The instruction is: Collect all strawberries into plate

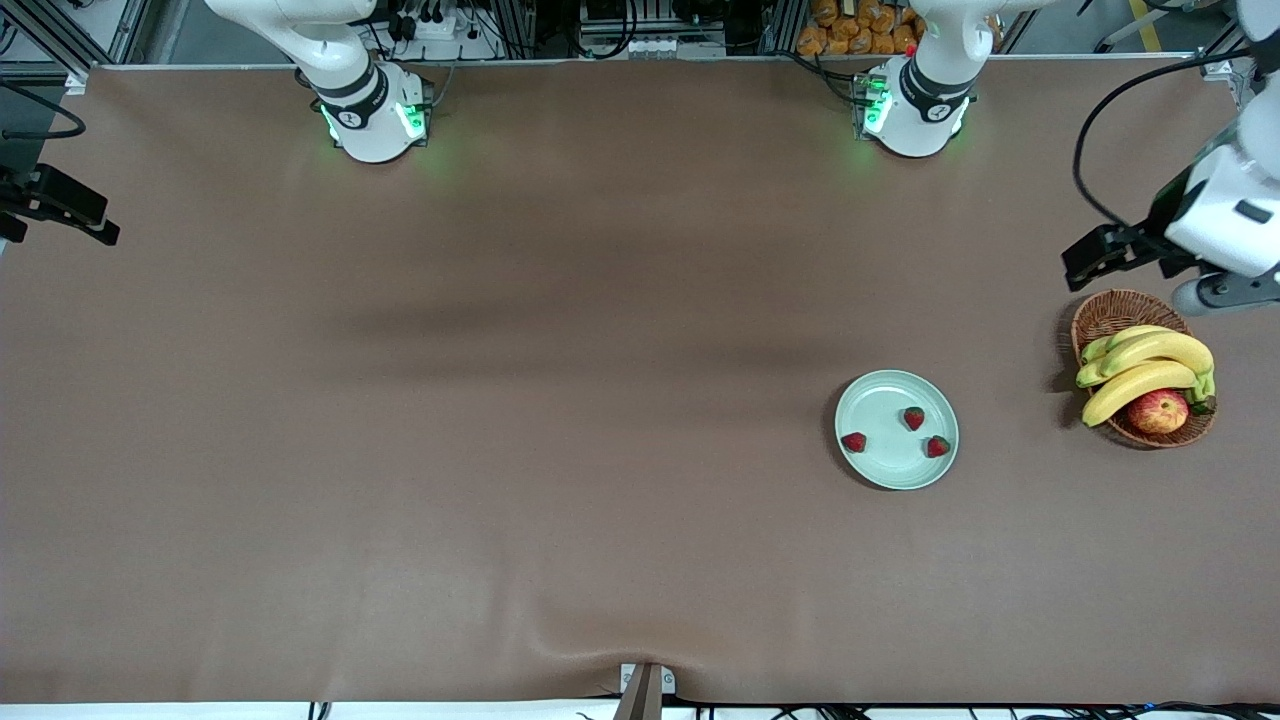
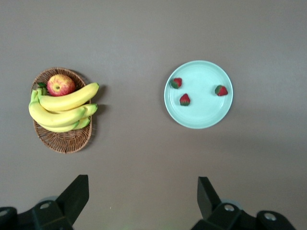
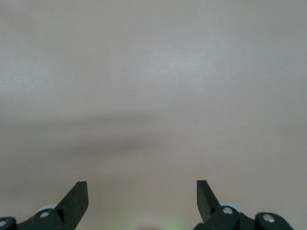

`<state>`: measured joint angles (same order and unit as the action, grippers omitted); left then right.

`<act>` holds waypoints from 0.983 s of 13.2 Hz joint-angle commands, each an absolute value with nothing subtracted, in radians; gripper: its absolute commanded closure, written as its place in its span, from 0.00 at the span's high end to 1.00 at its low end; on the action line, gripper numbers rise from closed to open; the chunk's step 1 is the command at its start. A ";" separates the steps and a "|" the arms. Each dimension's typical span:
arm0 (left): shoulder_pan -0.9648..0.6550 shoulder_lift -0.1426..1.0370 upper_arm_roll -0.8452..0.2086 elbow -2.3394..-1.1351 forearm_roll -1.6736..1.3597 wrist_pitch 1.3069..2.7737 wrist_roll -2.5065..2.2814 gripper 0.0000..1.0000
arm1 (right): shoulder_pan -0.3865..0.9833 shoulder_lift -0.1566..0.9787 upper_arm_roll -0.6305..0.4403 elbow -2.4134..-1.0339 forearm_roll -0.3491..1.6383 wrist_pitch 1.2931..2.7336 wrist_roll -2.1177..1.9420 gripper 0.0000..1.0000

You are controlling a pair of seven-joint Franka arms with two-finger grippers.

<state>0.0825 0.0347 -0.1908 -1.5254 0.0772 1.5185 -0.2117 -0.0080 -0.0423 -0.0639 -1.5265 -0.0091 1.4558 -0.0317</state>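
The pale mint-green plate [image 1: 884, 402] lies on the brown table toward the left arm's end. Three strawberries [image 1: 914, 418] [image 1: 854, 441] [image 1: 937, 446] lie in it, apart from each other. The left wrist view shows the plate [image 2: 201, 114] with all three berries [image 2: 185, 99] [image 2: 176, 83] [image 2: 221, 90] in it. My left gripper [image 1: 1092, 258] is open and empty, high over the table beside the basket; its own view shows it [image 2: 143, 191] empty. My right gripper [image 1: 62, 207] is open and empty, over bare table at the right arm's end; its own view shows it [image 3: 142, 191] empty.
A brown wicker basket [image 1: 1110, 312] with bananas [image 1: 1145, 365] and a red-yellow apple [image 1: 1158, 410] stands at the left arm's end, beside the plate. It also shows in the left wrist view [image 2: 64, 140]. The two arm bases stand along the table's edge.
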 commanded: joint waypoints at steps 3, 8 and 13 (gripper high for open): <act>0.009 -0.052 -0.094 -1.598 0.041 1.499 -0.179 1.00 | -0.025 -0.034 -0.051 -1.506 -0.014 1.447 -0.025 1.00; 0.012 -0.084 -0.091 -1.609 0.005 1.476 -0.201 1.00 | -0.025 -0.034 -0.051 -1.506 -0.014 1.447 -0.025 1.00; 0.006 -0.107 -0.086 -1.618 -0.023 1.470 -0.201 1.00 | -0.023 -0.034 -0.051 -1.506 -0.014 1.448 -0.025 1.00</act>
